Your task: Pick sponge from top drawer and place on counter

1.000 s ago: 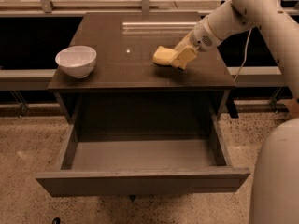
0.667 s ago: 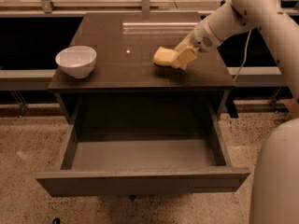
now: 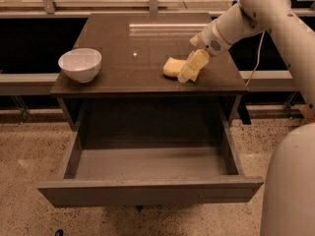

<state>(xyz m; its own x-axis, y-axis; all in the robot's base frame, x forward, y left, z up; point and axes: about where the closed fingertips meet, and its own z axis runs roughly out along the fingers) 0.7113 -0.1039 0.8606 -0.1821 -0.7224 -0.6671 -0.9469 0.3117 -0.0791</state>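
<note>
The yellow-tan sponge (image 3: 173, 67) lies on the dark brown counter (image 3: 133, 41), towards its front right. My gripper (image 3: 191, 70) comes down from the upper right and sits at the sponge's right end, overlapping it and close to the counter surface. The top drawer (image 3: 147, 193) is pulled fully out below the counter, and its grey-brown inside shows nothing in it.
A white bowl (image 3: 80, 64) stands on the counter's front left corner. The open drawer juts out over the speckled floor (image 3: 29, 156). My arm's white body (image 3: 290, 181) fills the right edge. A rail and window ledge run behind the cabinet.
</note>
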